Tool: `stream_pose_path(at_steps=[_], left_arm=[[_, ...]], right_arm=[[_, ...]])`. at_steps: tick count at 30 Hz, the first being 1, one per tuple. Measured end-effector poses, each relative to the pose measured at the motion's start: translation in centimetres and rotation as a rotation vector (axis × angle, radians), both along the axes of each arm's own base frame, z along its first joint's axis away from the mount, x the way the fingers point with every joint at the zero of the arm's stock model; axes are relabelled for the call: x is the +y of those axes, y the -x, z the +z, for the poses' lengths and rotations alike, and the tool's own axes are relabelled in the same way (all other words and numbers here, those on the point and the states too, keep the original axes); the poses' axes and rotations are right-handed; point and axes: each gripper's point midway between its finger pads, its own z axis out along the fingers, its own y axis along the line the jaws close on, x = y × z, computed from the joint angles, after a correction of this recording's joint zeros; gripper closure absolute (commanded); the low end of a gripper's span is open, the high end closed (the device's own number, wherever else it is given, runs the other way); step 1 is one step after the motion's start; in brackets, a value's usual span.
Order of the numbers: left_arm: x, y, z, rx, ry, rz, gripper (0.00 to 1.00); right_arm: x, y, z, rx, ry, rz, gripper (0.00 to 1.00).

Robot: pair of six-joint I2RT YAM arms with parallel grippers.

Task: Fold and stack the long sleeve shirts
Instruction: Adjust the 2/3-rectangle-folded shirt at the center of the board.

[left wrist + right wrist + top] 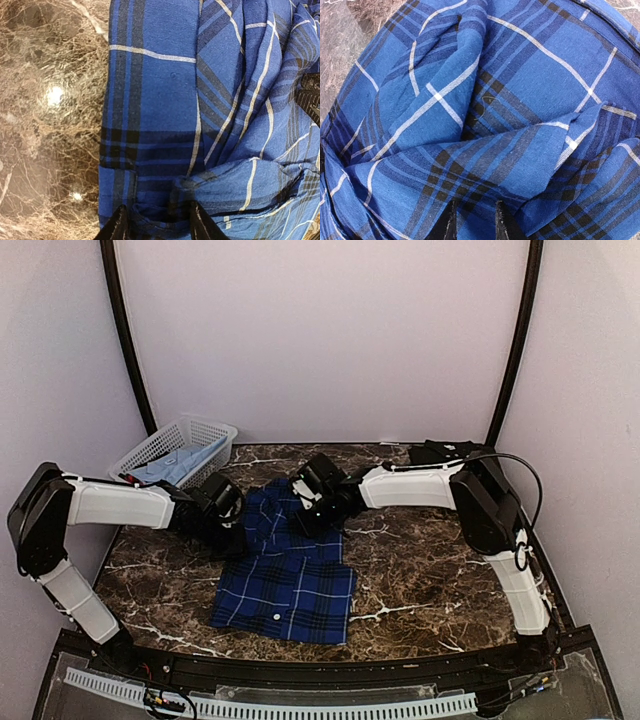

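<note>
Top external: plaid shirt (288, 575) at centre of table (420, 570), collar end bunched; left jaws and right jaws both parted astride folds, not clamped. Grip outer edges, pull taut, then fold flat.

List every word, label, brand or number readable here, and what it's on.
None readable: no text shows on the plaid shirt, the white basket, the arms or the marble table. Neither wrist view shows a tag or label on the shirt.
</note>
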Motion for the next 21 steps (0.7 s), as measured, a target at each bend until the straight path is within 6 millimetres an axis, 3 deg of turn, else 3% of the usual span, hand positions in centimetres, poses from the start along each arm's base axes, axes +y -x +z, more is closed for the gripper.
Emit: stream_pose_path(at_steps=[3, 10, 15, 21], left_arm=[[-0.2, -0.1, -0.1, 0.005, 0.012, -0.005, 0.65], [-0.9, 0.1, -0.1, 0.022, 0.056, -0.018, 0.92], [-0.9, 0.3, 0.4, 0.013, 0.068, -0.017, 0.99], [0.0, 0.1, 2.8, -0.052, 0.071, 0.019, 1.00]], right_arm=[[-0.1, 0.0, 0.0, -0.002, 0.004, 0.000, 0.75], [-0.2, -0.1, -0.4, -0.007, 0.017, -0.001, 0.75], [-0.4, -0.2, -0.7, -0.011, 0.031, -0.002, 0.76], [-0.6, -0.2, -0.9, -0.009, 0.039, -0.001, 0.75]])
